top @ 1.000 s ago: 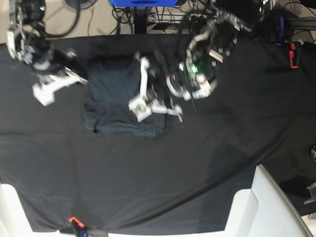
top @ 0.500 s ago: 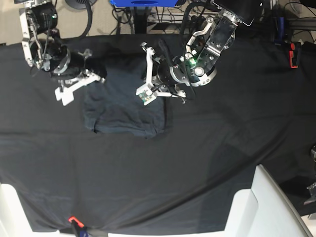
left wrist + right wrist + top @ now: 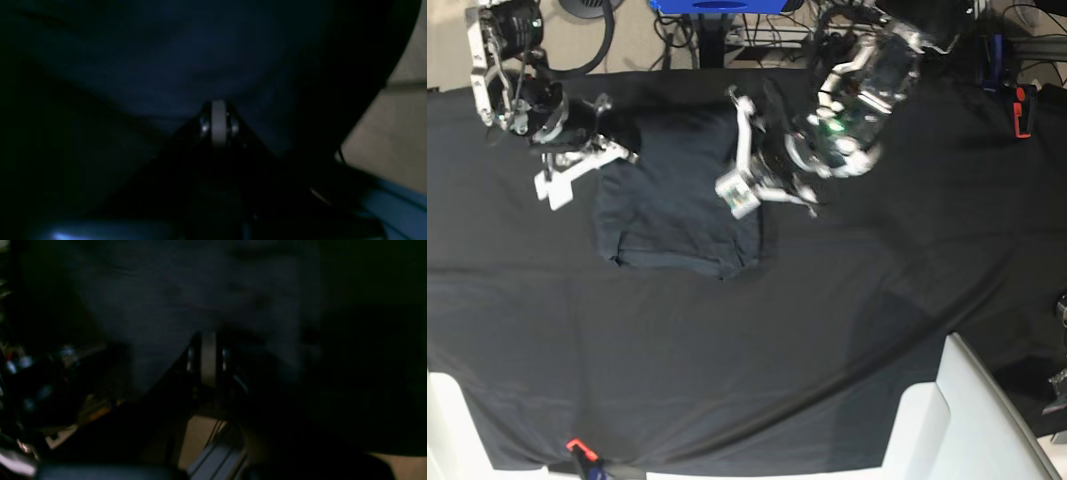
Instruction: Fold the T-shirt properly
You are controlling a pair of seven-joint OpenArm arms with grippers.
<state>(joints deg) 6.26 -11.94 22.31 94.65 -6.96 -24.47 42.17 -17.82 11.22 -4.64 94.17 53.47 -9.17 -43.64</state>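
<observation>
T-shirt (image 3: 677, 200) lies folded into a rough rectangle on the black tablecloth (image 3: 877, 300), toward the far side of the table and left of centre in the base view. My 2 arms sit at its far corners. My left gripper (image 3: 762, 125) is at the shirt's far right corner, jaws closed; in the left wrist view the fingertips (image 3: 218, 118) are pressed together above dark blue-grey fabric, and it looks like I pinch nothing, though the view is too dark and blurred to be sure. My right gripper (image 3: 622, 135) is at the far left corner, also closed; in the right wrist view the fingertips (image 3: 208, 353) meet at the cloth, with the grey T-shirt (image 3: 186, 290) filling the frame above them. I cannot tell for certain whether fabric is actually caught between them. Near edge of the shirt is a bit uneven, with a small bump at the lower right. White chair (image 3: 957, 420) backs show at the near edge of the table, cables (image 3: 727, 40) on the floor beyond the far edge.
</observation>
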